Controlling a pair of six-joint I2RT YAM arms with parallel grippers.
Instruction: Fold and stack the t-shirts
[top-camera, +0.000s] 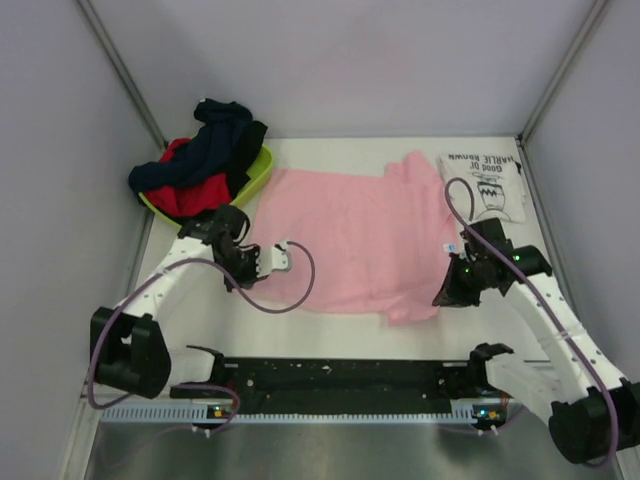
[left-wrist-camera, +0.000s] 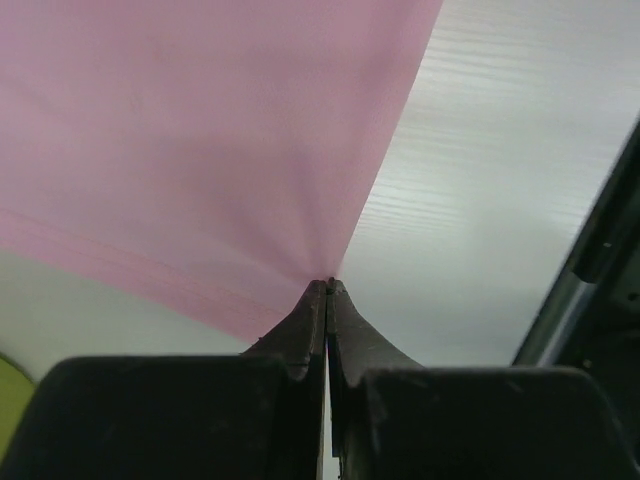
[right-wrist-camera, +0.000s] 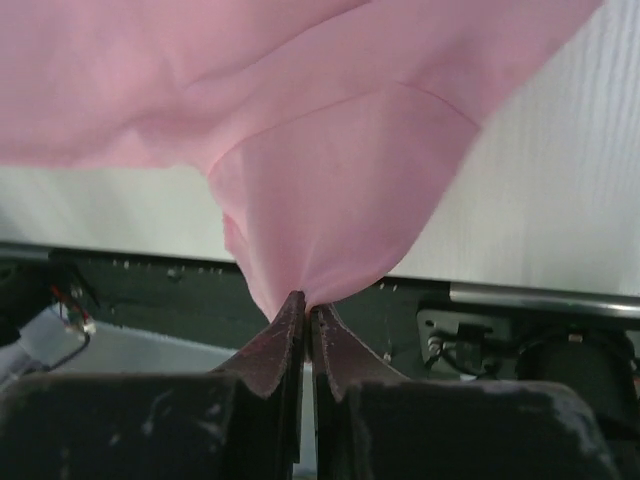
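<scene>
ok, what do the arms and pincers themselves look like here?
The left arm and right arm are white links with bulky black joints. A thin purplish cable loops off each: left cable, right cable. Small green lights sit on the right wrist. The left pincer and right pincer have dark fingers tapering from blocky bases to thin tips.

"CHARLIE BROWN" lettering on white t-shirt (top-camera: 492, 190)
</scene>
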